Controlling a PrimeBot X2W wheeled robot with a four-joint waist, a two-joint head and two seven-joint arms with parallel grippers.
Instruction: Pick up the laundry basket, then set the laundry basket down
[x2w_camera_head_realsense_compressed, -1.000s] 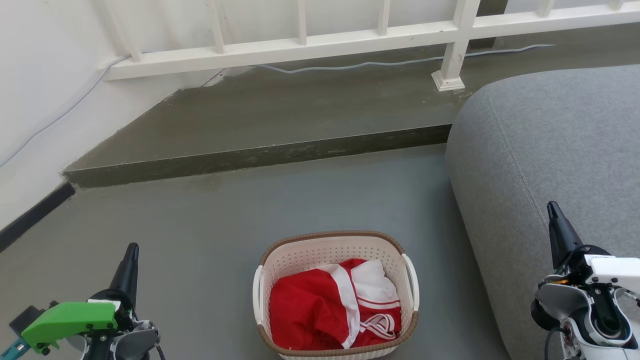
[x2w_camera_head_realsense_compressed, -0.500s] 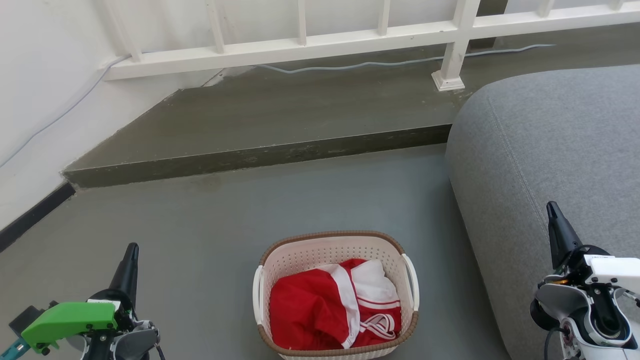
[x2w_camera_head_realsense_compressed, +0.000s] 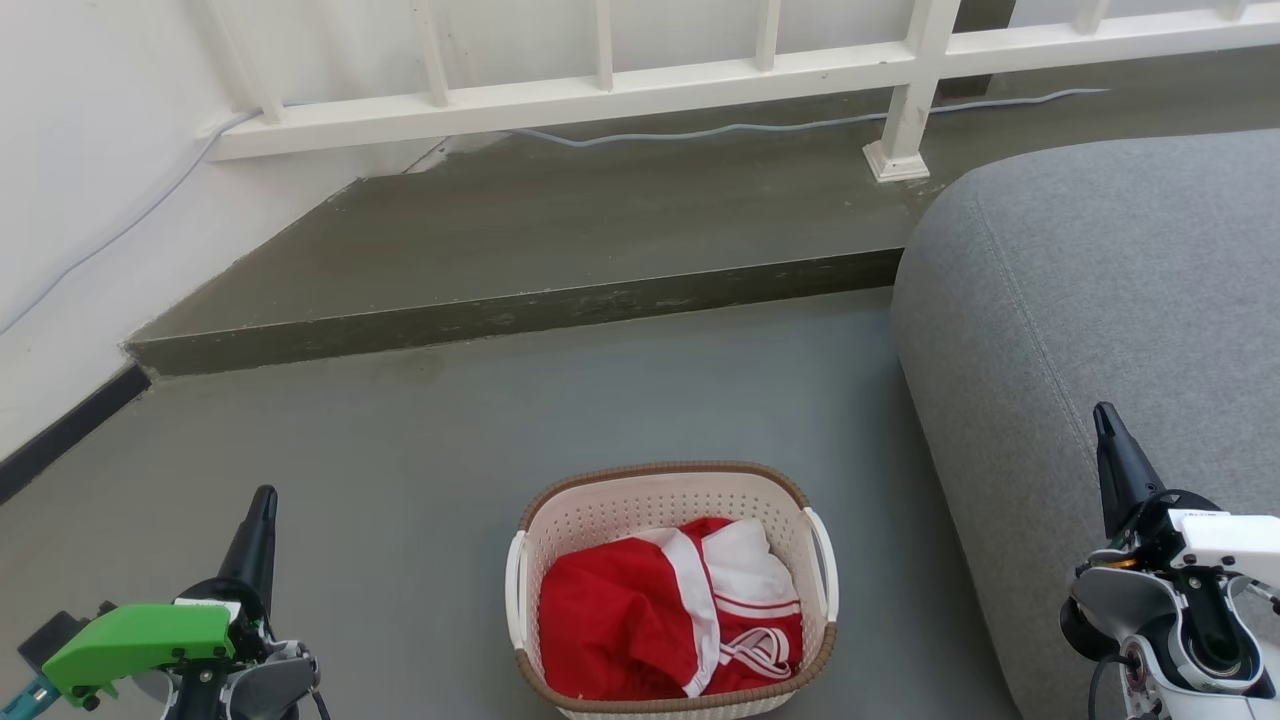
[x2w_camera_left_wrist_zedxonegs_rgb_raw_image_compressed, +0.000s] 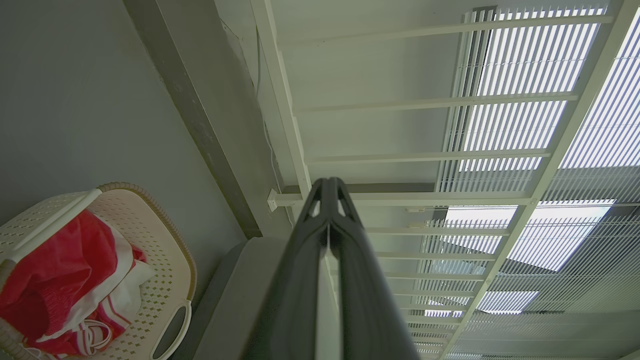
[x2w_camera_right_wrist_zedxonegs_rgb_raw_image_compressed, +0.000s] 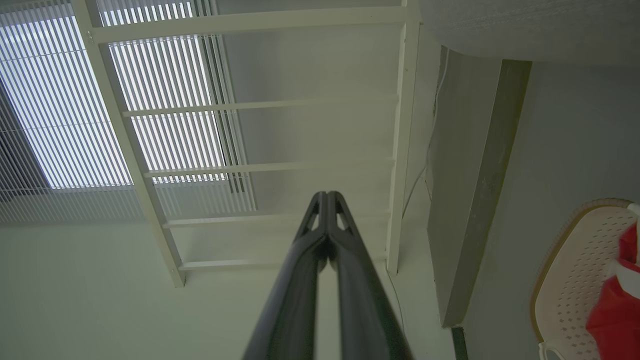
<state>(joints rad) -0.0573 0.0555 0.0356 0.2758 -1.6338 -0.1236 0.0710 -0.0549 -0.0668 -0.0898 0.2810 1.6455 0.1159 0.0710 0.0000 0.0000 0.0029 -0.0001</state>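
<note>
Laundry basket (x2w_camera_head_realsense_compressed: 640, 505) sits on grey floor (x2w_camera_head_realsense_compressed: 600, 400) between the arms, a white handle (x2w_camera_head_realsense_compressed: 514, 590) toward each, neither clearly nearer; left gripper (x2w_camera_head_realsense_compressed: 262, 510) and right gripper (x2w_camera_head_realsense_compressed: 1105, 425) empty, fingers pressed together, well apart from it.

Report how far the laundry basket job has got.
Nothing looks done yet: the laundry basket, with red and white clothes in it, stands on the grey floor. Nothing is in hand either: the left gripper and the right gripper are both shut and empty, well apart from its side handles. Left to do: grasp the handles, lift the basket, then set it down.
</note>
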